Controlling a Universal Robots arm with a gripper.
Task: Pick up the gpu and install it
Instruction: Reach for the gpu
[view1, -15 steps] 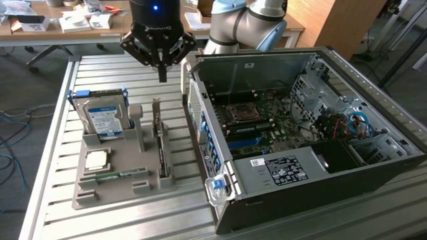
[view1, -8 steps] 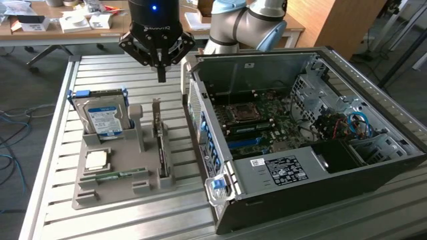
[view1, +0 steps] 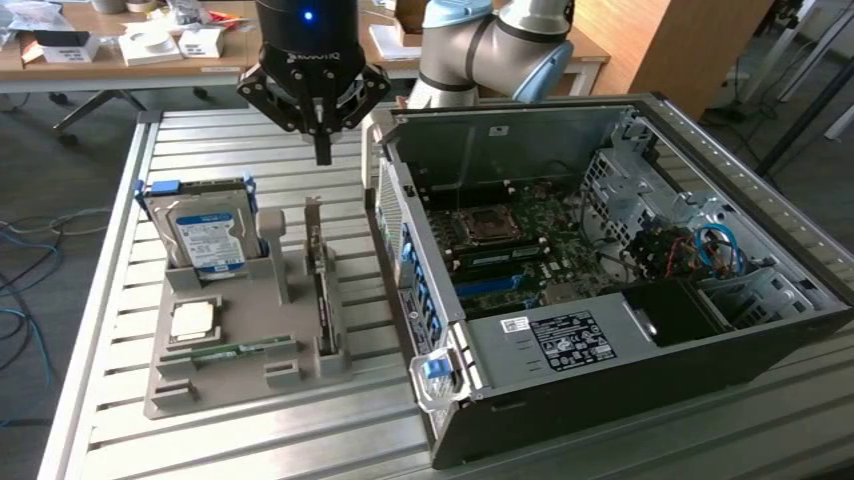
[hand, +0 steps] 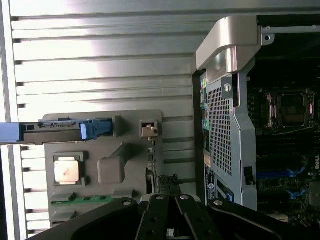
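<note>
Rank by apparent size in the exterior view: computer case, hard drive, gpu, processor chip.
1. Open black-and-grey metal computer case
2. Boxy silver hard drive with blue-white label
3. Thin black gpu card, seen edge-on
4. Small square silver processor chip

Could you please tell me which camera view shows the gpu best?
The exterior view: the gpu stands on edge in the grey holder, its full length and metal bracket visible. In the wrist view, the gpu is seen edge-on from above, partly hidden behind the gripper.
</note>
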